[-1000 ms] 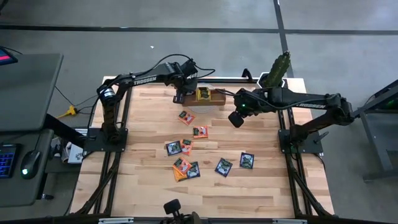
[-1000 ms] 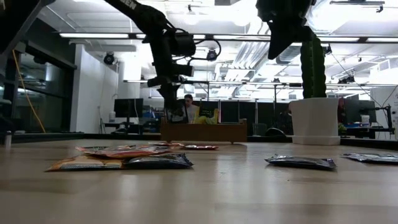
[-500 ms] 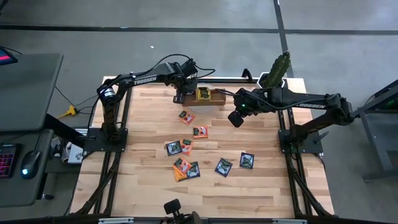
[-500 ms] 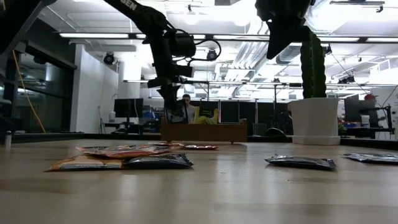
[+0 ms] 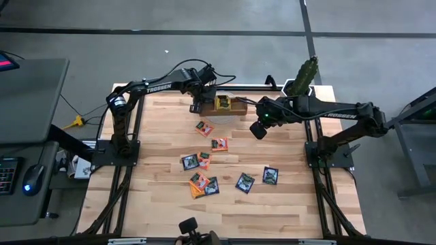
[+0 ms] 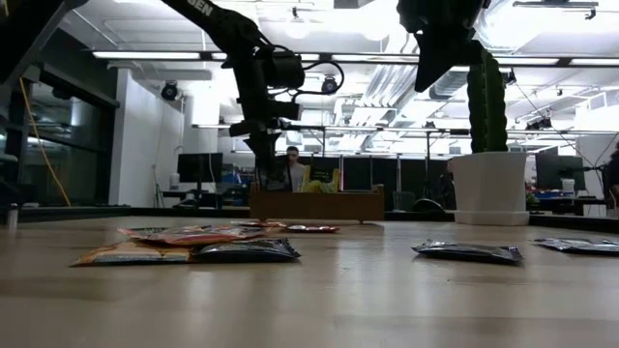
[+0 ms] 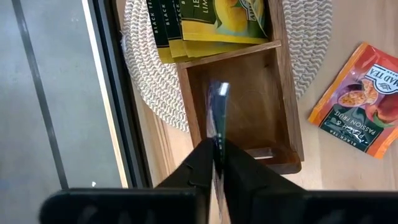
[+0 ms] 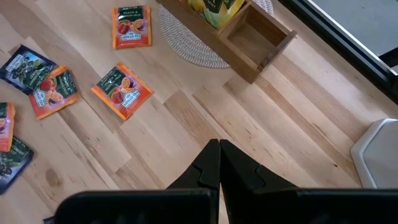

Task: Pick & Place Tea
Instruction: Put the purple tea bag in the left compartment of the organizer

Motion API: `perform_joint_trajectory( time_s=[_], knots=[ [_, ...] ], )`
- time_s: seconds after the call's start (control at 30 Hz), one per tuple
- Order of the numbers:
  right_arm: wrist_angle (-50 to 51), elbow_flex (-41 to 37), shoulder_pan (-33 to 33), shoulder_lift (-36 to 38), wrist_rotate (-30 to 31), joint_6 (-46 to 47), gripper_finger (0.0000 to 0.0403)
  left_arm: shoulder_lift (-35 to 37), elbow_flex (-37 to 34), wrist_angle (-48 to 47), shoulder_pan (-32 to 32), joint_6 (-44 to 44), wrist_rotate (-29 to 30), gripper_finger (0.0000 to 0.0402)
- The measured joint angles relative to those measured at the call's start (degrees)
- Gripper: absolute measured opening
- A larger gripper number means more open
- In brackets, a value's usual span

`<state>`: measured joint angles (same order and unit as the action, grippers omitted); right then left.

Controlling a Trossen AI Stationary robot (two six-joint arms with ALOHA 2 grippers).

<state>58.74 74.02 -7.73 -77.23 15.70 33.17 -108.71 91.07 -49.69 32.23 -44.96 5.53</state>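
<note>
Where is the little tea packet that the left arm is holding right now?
In the left wrist view, the dark sachet hangs edge-on from the left gripper, over the empty end compartment of the wooden tray, next to the compartment of yellow sachets.

Brown wooden tray (image 5: pixel 235 107) on a woven round mat (image 7: pixel 149 81); potted cactus (image 6: pixel 486 145) at the table's far edge.

Looks like a robotics lab or open-plan tech office: grey concrete floor (image 5: pixel 218 17), strip ceiling lights (image 6: pixel 164 55), rows of monitors (image 6: pixel 198 166) on desks in the back, and a keyboard (image 5: pixel 7 173) on a side desk.
</note>
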Motion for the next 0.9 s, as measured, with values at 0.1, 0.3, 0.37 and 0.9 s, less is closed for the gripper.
perform_joint_trajectory(
  time_s=[0.1, 0.3, 0.37, 0.9],
  knots=[
    [0.00, 0.02, 0.00, 0.00, -0.02, 0.02, 0.0000, 0.00, 0.00, -0.01, 0.00, 0.17, 0.04, 0.0058],
    [0.00, 0.02, 0.00, -0.02, -0.67, -0.02, 0.0000, 0.00, 0.00, 0.02, 0.00, 0.19, 1.52, 0.0109],
    [0.01, 0.02, 0.00, -0.02, -0.67, -0.04, 0.0000, 0.07, 0.00, -0.13, 0.00, 0.19, 1.55, 0.0117],
    [0.00, 0.02, 0.17, -0.02, -0.78, -0.13, 0.0000, 0.54, 16.72, -6.51, 0.02, 0.18, 11.00, 0.0122]
  ],
)
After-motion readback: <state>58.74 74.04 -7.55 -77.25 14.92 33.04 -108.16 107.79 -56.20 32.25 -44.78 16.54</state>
